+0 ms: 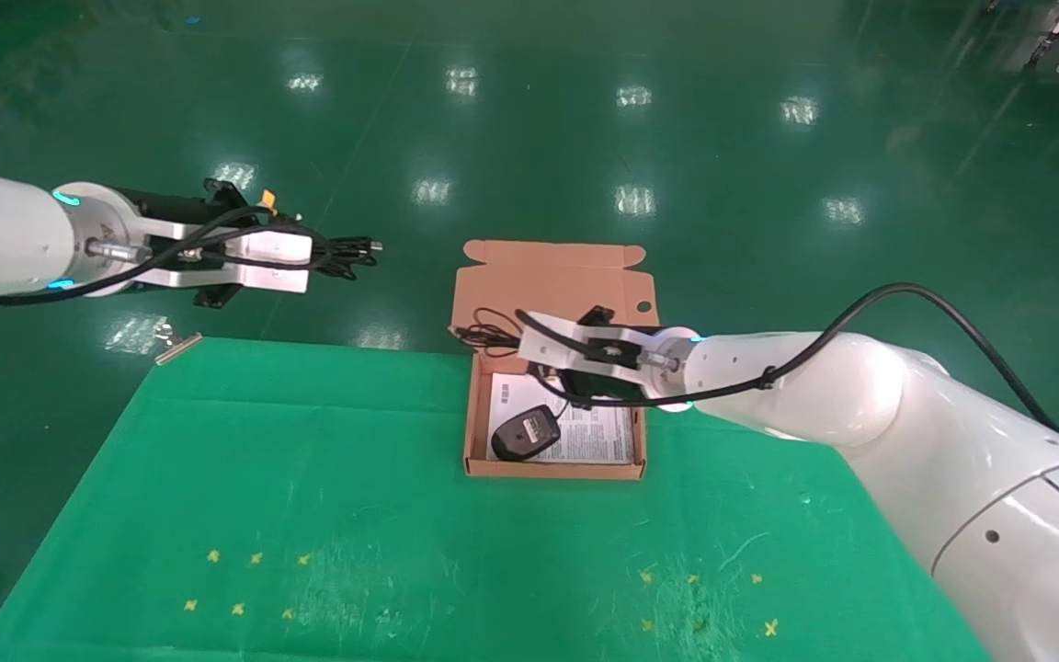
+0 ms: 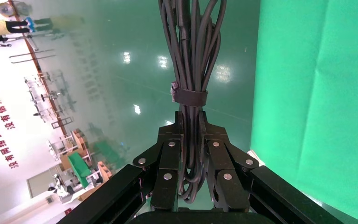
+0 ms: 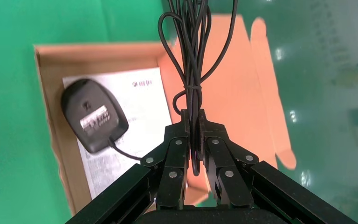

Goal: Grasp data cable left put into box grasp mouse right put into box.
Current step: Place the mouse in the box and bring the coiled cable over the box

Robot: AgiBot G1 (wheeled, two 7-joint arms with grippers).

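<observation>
Orange-brown box: shallow cardboard mailer box (image 1: 474, 432) is seen at the far edge of the green cloth-covered table (image 1: 309, 496), flap lid open and folded back, white printed sheet (image 1: 598, 439) lying inside.
Mouse: small black oval computer mouse (image 1: 525, 432) is already set in the box on the printed sheet, near the front-left corner; same mouse is seen in the right wrist view (image 3: 91, 119).
Mouse cord: thin black tied cord bundle (image 3: 193, 60) is clamped between the closed fingers of the right gripper (image 1: 539, 345), held over the back of the box and the flap; a loose strand runs down to the mouse.
Data cable: thick black tied cable bundle with strap (image 2: 189, 70) is pinched by the left gripper (image 1: 309, 260), fingers closed on it; small metal plug end sticks out at the front.
Left gripper position: held up in the air, off the table's far-left edge, well apart from the box.
Done: mouse body judged placed; data cable judged picked up.
Left: mouse cord to be released into the box; data cable to be carried over and dropped in.
</observation>
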